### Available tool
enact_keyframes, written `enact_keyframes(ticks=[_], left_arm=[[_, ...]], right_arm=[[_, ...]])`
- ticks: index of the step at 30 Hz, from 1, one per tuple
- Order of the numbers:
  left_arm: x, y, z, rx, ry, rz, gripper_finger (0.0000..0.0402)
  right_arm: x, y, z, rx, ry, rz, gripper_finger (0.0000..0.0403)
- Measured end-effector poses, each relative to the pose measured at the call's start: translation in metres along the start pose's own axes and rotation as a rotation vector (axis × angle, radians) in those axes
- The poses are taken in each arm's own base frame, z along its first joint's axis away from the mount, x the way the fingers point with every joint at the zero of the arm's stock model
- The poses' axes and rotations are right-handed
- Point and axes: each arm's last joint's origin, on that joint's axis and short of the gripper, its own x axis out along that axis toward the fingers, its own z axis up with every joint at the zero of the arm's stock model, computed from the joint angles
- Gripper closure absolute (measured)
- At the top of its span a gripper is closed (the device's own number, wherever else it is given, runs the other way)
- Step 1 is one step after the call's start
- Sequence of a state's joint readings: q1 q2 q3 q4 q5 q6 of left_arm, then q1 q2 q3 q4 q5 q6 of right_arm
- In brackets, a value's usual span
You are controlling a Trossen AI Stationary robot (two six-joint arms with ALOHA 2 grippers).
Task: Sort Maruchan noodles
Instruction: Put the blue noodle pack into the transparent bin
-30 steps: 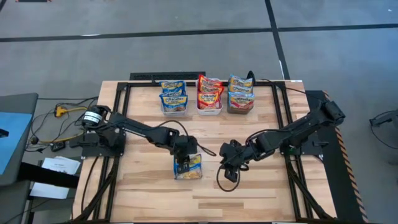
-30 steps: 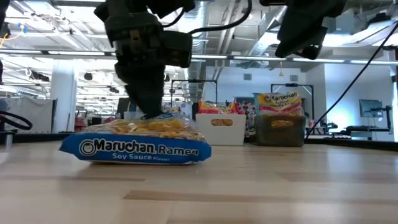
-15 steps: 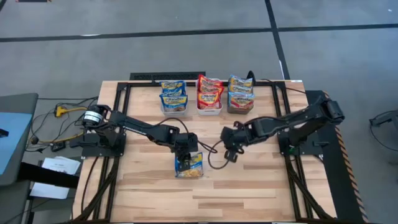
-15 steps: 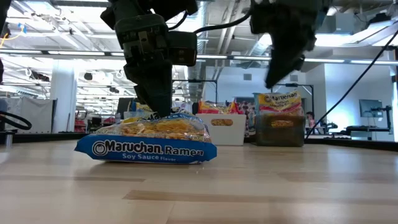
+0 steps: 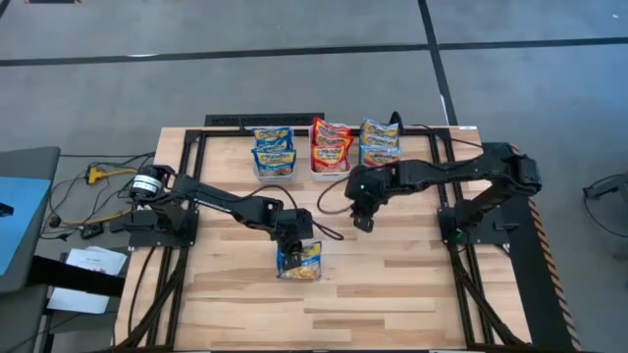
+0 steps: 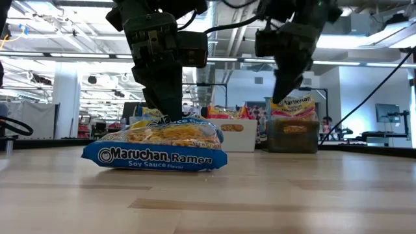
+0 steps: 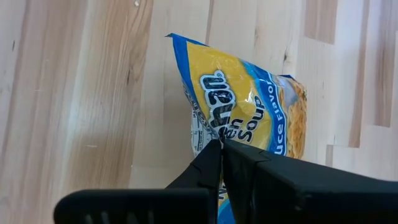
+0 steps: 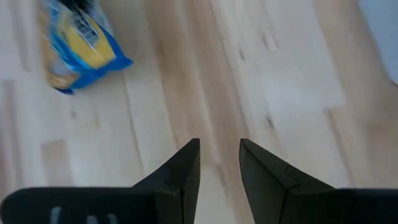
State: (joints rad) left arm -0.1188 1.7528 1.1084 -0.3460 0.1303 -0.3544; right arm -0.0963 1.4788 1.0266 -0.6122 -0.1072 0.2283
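Note:
One blue-and-yellow Maruchan packet (image 5: 300, 261) lies at the table's middle, also seen in the low view (image 6: 156, 149) and the left wrist view (image 7: 249, 99). My left gripper (image 5: 291, 245) stands over its far edge, shut on it (image 7: 219, 144). My right gripper (image 5: 361, 218) hangs open above bare wood (image 8: 217, 149), to the right of the packet and near the bins, touching nothing. More packets stand upright in three bins along the far edge: blue ones in the clear bin (image 5: 274, 163), red ones in the white bin (image 5: 331, 165), blue-and-orange ones in the dark bin (image 5: 379, 163). My left gripper pinches the packet's far edge (image 7: 202, 127) between its two fingers, coming from above and pointing down. That edge is raised a little (image 6: 185, 121), while the packet's underside (image 6: 153, 166) still rests on the table.
Black rails (image 5: 444, 186) frame the table on the left and right sides. A loose black cable (image 5: 332, 196) runs from the right arm across the middle. Bare wood (image 5: 392, 294) spreads over the near half of the table.
My right gripper has swung from near the packet toward the table's far edge, ending close to the bins and still open. My left gripper has stayed shut on the packet, whose far edge has risen slightly and which has shifted a little along the table.

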Motion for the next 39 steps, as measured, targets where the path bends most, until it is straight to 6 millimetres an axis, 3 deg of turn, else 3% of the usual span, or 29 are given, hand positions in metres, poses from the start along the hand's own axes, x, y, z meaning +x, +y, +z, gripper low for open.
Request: enact_keyframes(ticks=[5, 12, 22, 31, 39], left_arm=[[0.0, 0.0, 0.0, -0.001, 0.001, 0.0, 0.0401], [0.0, 0.0, 0.0, 0.0, -0.003, -0.001, 0.0401], [0.0, -0.001, 0.003, 0.008, -0.033, -0.008, 0.0401], [0.0, -0.003, 0.007, 0.021, -0.077, -0.024, 0.0401], [0.0, -0.003, 0.008, 0.022, -0.081, -0.026, 0.0401]], right_arm=[[0.017, -0.014, -0.005, 0.023, -0.082, 0.172, 0.0266], [0.026, 0.0, -0.007, -0.047, -0.19, 0.311, 0.0266], [0.025, 0.026, -0.004, -0.144, -0.299, 0.369, 0.0259], [0.026, 0.043, -0.007, -0.175, -0.34, 0.298, 0.0184], [0.052, 0.049, -0.004, -0.151, -0.363, 0.276, 0.0164]])
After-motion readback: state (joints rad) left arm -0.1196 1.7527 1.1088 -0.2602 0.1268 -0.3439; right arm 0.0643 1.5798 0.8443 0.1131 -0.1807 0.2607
